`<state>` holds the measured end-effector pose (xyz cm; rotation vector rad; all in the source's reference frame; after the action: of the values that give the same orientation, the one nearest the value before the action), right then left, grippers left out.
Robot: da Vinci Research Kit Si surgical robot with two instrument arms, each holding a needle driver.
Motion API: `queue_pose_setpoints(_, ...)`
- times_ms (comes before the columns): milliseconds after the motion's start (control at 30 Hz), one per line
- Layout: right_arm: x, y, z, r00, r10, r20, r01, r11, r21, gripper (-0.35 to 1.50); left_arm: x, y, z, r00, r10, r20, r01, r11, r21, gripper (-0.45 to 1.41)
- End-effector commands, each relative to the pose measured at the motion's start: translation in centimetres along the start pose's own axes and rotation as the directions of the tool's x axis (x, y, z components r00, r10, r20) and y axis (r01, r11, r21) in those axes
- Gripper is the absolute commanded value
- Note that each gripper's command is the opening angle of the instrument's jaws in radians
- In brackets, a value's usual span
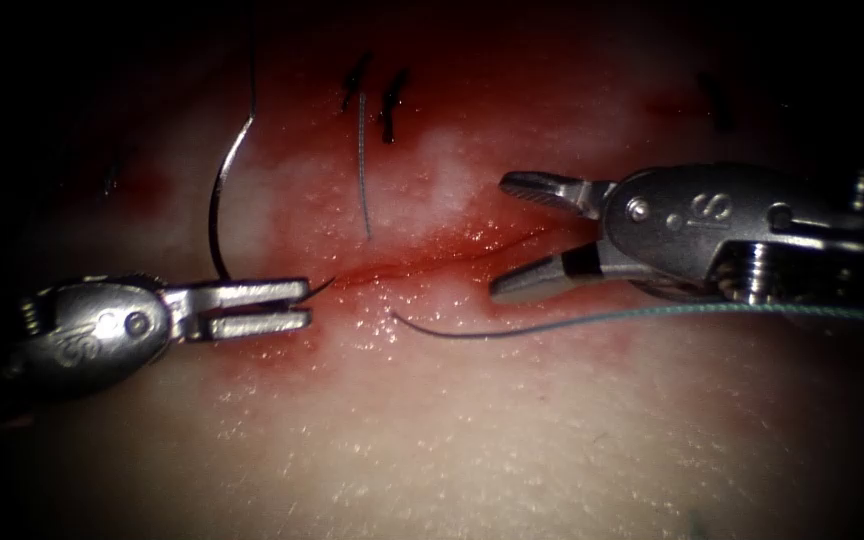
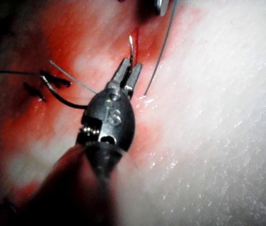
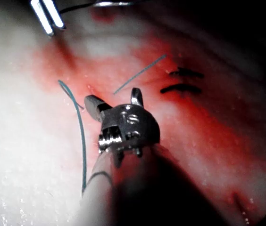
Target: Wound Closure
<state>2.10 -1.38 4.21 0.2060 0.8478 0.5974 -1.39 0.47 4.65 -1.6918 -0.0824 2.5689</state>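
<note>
My left tool (image 1: 302,305) comes in from the left with its jaws shut on the curved needle (image 1: 220,200) close to its point. The short tip pokes out past the jaws at the left end of the cut (image 1: 432,258); I cannot tell whether it enters the tissue (image 1: 472,420). The needle's body arcs up and away, left of the cut. In the left wrist view the left tool (image 2: 131,66) grips the needle (image 2: 131,44). My right tool (image 1: 497,238) hovers over the cut's right part, jaws wide open, holding nothing. The right tool (image 3: 114,96) looks the same from its own wrist.
Thread (image 1: 572,322) lies across the tissue below the cut, passing under the right tool. A loose cut end of thread (image 1: 363,170) lies by two dark stitches (image 1: 390,105) above the cut. Another stitch (image 1: 717,100) sits far right. Red fluid (image 1: 392,275) stains the cut.
</note>
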Motion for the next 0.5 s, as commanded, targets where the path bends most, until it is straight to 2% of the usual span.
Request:
queue_pose_setpoints(33,-0.03,-0.01,0.13,1.000,0.004,-0.004,-0.004,1.000,0.000,1.20,-0.04,-0.01,0.07,1.000,0.001,-0.001,-0.001,1.000,-0.001,-0.45)
queue_pose_setpoints(500,0.04,-0.01,0.17,0.999,0.020,-0.035,-0.020,1.000,0.001,1.13,-0.04,0.00,0.07,1.000,0.001,-0.001,-0.001,1.000,0.000,-0.45)
